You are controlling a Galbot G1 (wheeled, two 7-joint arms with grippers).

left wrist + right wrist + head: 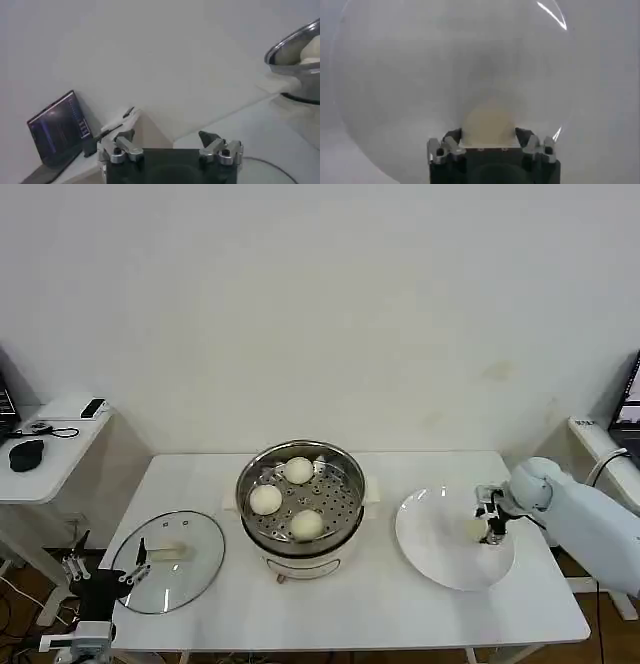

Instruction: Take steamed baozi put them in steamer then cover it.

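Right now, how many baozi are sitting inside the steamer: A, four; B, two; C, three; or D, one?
C: three baozi lie on the perforated tray of the steamer, while the fourth baozi is at the white plate, between the fingers of the right gripper.

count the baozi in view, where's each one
4. Three sit on the steamer tray: one at the back, one on the left, one at the front. The fourth is between the right pincer fingers over the plate.
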